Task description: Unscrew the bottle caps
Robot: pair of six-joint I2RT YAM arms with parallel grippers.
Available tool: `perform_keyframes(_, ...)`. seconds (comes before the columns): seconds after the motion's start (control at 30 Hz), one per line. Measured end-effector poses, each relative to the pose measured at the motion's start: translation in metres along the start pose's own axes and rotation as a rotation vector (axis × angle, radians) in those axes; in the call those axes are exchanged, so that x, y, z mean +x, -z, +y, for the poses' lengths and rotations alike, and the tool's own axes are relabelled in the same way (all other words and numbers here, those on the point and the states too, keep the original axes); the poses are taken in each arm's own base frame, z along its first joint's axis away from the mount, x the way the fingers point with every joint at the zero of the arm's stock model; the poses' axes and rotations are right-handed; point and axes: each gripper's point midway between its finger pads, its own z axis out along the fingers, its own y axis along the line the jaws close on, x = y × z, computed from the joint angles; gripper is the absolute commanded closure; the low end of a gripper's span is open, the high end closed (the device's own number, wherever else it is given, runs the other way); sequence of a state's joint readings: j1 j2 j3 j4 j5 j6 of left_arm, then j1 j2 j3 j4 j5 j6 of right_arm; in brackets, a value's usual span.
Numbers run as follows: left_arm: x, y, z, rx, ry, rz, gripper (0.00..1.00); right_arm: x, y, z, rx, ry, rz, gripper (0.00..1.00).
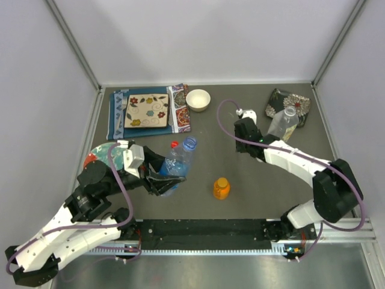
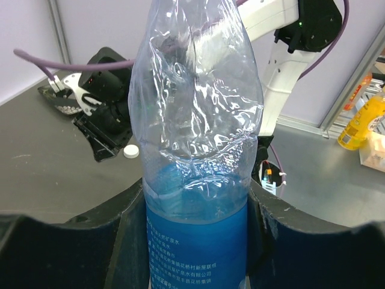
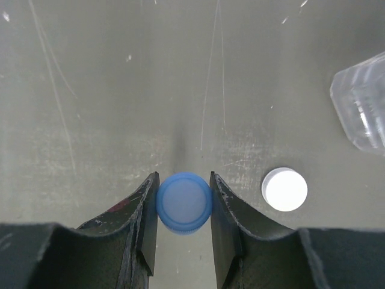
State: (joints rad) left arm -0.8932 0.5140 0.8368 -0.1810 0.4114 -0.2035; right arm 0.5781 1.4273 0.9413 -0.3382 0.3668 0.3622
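Blue cap (image 3: 183, 203): off its bottle, flat top toward the wrist camera, pinched from both sides by the right tool (image 3: 183, 191); whether it touches the counter (image 3: 108, 90) below, cannot tell.
Right tool: pressed onto the blue cap, pointing down over the counter just right of its middle.
Blue bottle (image 2: 198, 150): left of the counter's middle, gripped low on its labelled part, crumpled tinted wall rising above the label.
Left tool (image 2: 197, 217): clamped around the blue bottle, one finger touching each side of the label.
White cap (image 3: 284, 189): loose and flat on the counter, just beside the right tool, apart from the blue cap.
Wide clear bottle (image 1: 281, 124): near the right tool, at the edge of a dark flowered mat (image 1: 295, 101); upright or lying, cannot tell.
Red cap (image 1: 174, 144): just beside the blue bottle's neck, on a bottle mostly hidden.
Orange bottle (image 1: 221, 189): standing alone on the near middle of the counter, between the arms.
White bowl (image 1: 198, 99): at the far edge, touching a blue patterned cloth (image 1: 147, 111).
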Motion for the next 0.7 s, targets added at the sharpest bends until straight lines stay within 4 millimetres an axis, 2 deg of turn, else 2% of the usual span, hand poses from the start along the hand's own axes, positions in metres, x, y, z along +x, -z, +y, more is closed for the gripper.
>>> perform_keyframes(0.1,0.004,0.001,0.001,-0.008,0.003,0.003,0.54,0.020,-0.016,0.000,0.010,0.007,0.049,0.90)
perform_keyframes(0.17,0.007,0.002,0.002,-0.012,0.006,0.005,0.54,0.029,-0.024,0.000,0.016,0.009,0.075,0.91)
perform_keyframes(0.3,0.013,0.002,0.004,-0.016,0.012,0.015,0.54,0.042,-0.037,-0.001,0.023,-0.002,0.113,0.98)
perform_keyframes(0.57,0.016,0.002,0.004,-0.018,0.016,0.019,0.54,0.055,-0.054,-0.007,0.044,-0.027,0.157,0.95)
perform_keyframes(0.67,0.018,0.002,0.006,-0.022,0.019,0.023,0.55,0.061,-0.059,-0.006,0.044,-0.033,0.172,0.84)
perform_keyframes(0.7,0.019,0.002,0.006,-0.022,0.020,0.025,0.55,0.061,-0.060,-0.006,0.042,-0.035,0.171,0.74)
